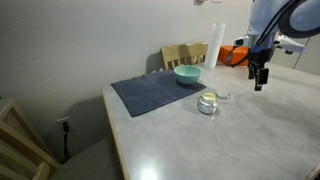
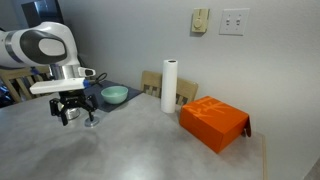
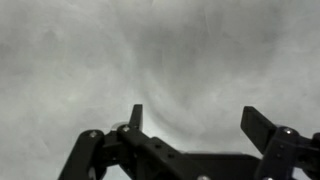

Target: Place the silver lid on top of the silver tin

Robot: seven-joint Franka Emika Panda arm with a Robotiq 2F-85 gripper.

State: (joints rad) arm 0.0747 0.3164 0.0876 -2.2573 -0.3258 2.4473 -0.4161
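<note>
The silver tin [image 1: 207, 104] stands on the grey table just in front of the dark mat, its pale inside showing. The silver lid [image 1: 222, 96] lies flat on the table beside it, on the side nearer my gripper. My gripper [image 1: 260, 82] hangs above the table, apart from both. It also shows in an exterior view [image 2: 70, 113], where a silver object [image 2: 90, 119] sits close beside it. In the wrist view the gripper [image 3: 198, 118] is open and empty, with only bare table under it. Neither tin nor lid shows there.
A teal bowl [image 1: 187, 74] sits on the dark mat [image 1: 150, 93]. A paper towel roll [image 2: 170, 85] and an orange box [image 2: 213, 122] stand further along the table. A wooden chair [image 1: 185, 54] is behind the table by the wall.
</note>
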